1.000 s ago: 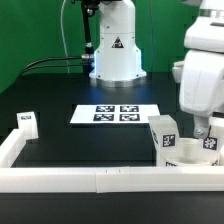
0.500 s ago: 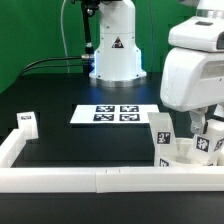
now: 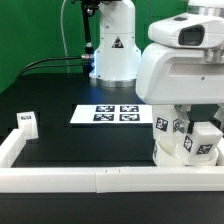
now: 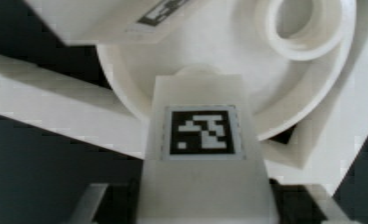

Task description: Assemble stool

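Pincer (image 4: 206,208) clenched on leg (image 4: 206,180), tag (image 4: 204,132) facing wrist camera; seat disc (image 4: 154,75) just behind, both at exterior view's right, beside border rail (image 3: 80,181). You keep leg upright, keep it down in seat, twist to turn it.

Green backdrop (image 3: 25,30) behind a black tabletop (image 3: 60,142), white border rail (image 3: 80,179) along its near edge.

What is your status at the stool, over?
Pincer shut on a stool leg. Leg right at the seat disc. Border rail close by.
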{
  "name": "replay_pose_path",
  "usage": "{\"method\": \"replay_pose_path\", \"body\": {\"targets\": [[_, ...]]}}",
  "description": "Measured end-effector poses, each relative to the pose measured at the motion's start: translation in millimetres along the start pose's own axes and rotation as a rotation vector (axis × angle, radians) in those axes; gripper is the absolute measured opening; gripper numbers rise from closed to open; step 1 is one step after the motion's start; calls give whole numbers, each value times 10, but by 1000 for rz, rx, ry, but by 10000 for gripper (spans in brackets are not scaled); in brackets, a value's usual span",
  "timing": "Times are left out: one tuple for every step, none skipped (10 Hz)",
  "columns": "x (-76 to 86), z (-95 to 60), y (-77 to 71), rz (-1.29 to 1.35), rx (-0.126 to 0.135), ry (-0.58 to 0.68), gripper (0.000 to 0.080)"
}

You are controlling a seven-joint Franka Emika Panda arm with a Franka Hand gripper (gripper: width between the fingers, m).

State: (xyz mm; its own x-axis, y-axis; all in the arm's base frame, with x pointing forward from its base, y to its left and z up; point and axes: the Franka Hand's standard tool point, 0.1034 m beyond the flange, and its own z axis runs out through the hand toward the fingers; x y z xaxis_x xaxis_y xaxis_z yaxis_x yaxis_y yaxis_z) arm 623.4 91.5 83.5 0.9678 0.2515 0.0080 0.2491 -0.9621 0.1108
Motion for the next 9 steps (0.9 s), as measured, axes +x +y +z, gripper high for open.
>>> {"method": "replay_pose_path", "body": {"targets": [[-18,17,-42,37,-13,-2,336],[-21,20,-42,109,-8,-3,336],[-22,22,-38,163,-8,-3,336],[-22,24,-52,292,-4,2,336],[-41,28,-42,468,0,15,336],[-50,38,13,609,9,21,336],[-81,58,91,757,29,27,336],[-104,64,128,840,39,28,336],[-115,59,133,890,19,32,336]]}}
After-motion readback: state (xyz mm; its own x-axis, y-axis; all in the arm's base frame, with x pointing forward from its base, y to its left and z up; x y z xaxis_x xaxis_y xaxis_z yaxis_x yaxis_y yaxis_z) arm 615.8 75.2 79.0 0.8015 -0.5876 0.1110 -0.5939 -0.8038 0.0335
